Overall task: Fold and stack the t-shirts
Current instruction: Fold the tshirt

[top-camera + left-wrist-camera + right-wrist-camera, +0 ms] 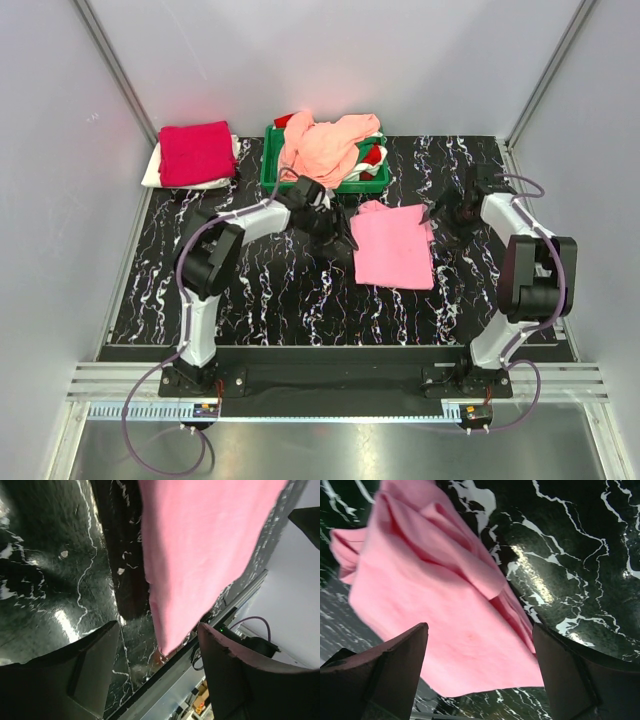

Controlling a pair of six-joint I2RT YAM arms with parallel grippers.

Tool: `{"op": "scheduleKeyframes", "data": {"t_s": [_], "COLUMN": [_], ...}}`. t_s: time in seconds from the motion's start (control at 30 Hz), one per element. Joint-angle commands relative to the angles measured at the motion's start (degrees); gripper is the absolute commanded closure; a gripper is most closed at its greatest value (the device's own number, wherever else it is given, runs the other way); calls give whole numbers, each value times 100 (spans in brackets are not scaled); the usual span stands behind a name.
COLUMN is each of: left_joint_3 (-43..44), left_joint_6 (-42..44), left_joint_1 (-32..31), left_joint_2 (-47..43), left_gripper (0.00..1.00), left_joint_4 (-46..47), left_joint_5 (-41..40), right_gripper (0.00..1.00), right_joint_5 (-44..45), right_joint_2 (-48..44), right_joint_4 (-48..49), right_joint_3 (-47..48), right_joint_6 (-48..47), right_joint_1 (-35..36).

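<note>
Left jaws and right jaws both gape empty; your pink tee (392,245) lies folded between them, long axis near-to-far; left arm (215,252) sits nearer the stack (196,152) far-left

Pale grey walls (400,60) enclose a glossy black, white-veined tabletop (280,300).

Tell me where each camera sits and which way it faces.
Top external: above and behind the bases, looking down on the table; left arm and right arm show whole.
Left wrist: on the left arm, facing the edge of the pink t-shirt; its open jaws frame the bottom.
Right wrist: on the right arm, facing that shirt's folds between its open jaws.
Shared: all three see the pink t-shirt.
</note>
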Motion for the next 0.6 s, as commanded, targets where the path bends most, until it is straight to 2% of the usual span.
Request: {"op": "scheduleKeyframes", "data": {"t_s": [0.0,0.13,0.2,0.33,0.37,0.4,0.47,0.57], "left_joint_3": [-2,94,129,60,7,-72,-466,-1281], "left_joint_6": [-227,-420,-508,-649,-666,-658,-658,-666], "left_joint_1": [-191,-410,-481,-656,-683,-709,-797,-947], "left_joint_2": [119,410,567,727,657,595,289,-342], "left_gripper": [30,30,32,69,83,88,94,96], "left_joint_4": [899,1215,1321,1611,1620,1611,1673,1664], "left_joint_5": [-109,-144,-179,-188,-215,-241,-294,-487], "right_gripper": [8,9,12,23,26,31,34,38], "right_joint_5": [147,15,-11,-213,-257,-275,-214,-196], "right_joint_2": [127,452,681,971,980,972,867,516], "right_joint_4": [300,519,607,809,853,889,880,845], "right_joint_3": [-82,-214,-293,-443,-487,-600,-724,-1084], "right_joint_6": [-334,-466,-554,-651,-651,-651,-643,-555], "right_joint_1": [-1,17,96,271,281,490,640,992]}}
